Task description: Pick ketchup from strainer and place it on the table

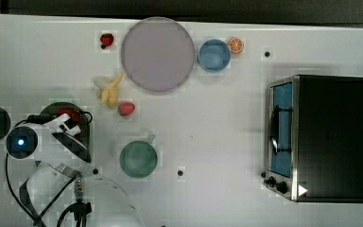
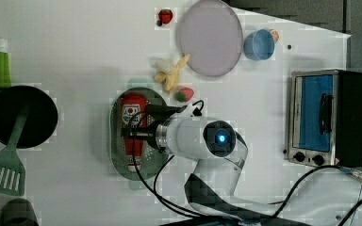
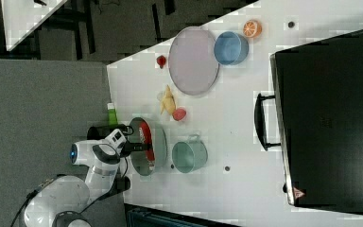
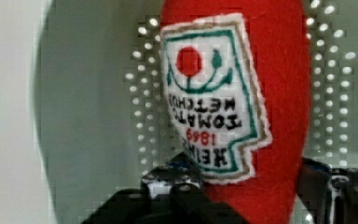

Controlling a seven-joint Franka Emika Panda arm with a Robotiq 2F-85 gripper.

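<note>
**Operator:** While I watch the wrist view, the ketchup (image 4: 242, 107) stands right between the fingers (image 4: 177, 191) of my hand (image 4: 256, 196), one dark finger on either side of the red body. The label faces the camera.

**Colleague:** Is the hand clamped on it?

**Operator:** I cannot tell. The fingers flank the bottle closely, but I can't see if they press it.

**Colleague:** Where is the bottle lying?

**Operator:** In the left view, the ketchup (image 2: 133, 129) lies lengthwise in the strainer (image 2: 118, 141), cap toward the left view's bottom. My hand (image 2: 139, 132) sits over its middle. The strainer rests on the white surface (image 2: 75, 56).

**Colleague:** Anything close by?

**Operator:** A strawberry (image 2: 185, 94) and a banana (image 2: 172, 75) sit just beyond the strainer. In the right view, the green cup (image 3: 189, 156) stands just beside the strainer (image 3: 158, 144).
</note>
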